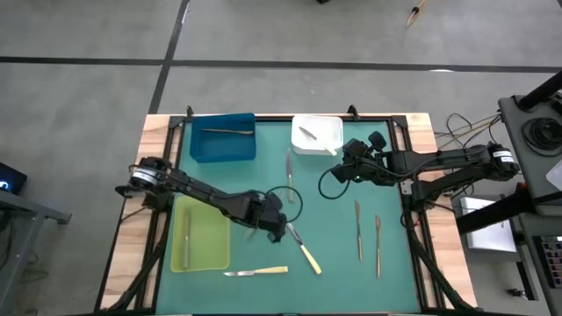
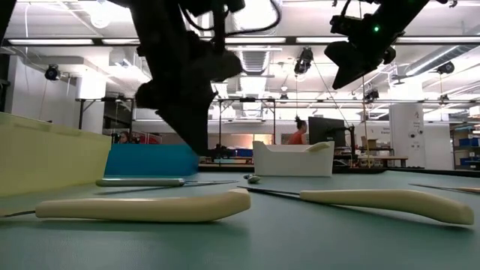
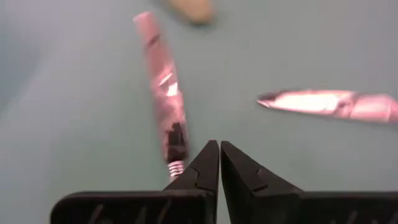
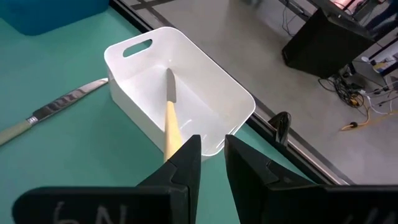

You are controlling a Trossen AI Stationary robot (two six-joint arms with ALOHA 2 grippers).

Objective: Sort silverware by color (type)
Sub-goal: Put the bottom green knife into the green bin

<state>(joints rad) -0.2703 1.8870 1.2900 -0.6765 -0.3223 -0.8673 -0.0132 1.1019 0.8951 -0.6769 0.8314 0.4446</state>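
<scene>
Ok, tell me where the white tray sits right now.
In the high view the white tray sits at the table's far edge, right of the blue tray, with a knife inside; the right gripper is just beside it.

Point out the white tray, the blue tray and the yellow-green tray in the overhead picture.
white tray point(image 1: 332, 145): high view, on its right rim.
blue tray point(image 1: 221, 147): high view, on its bare floor below the utensil.
yellow-green tray point(image 1: 209, 239): high view, on its bare floor right of the utensil.

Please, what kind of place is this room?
Probably a robotics lab or workshop: two dark robot arms work on a green-topped wooden table, with a bare grey concrete floor around it and shelving and ceiling strip lights behind.
</scene>
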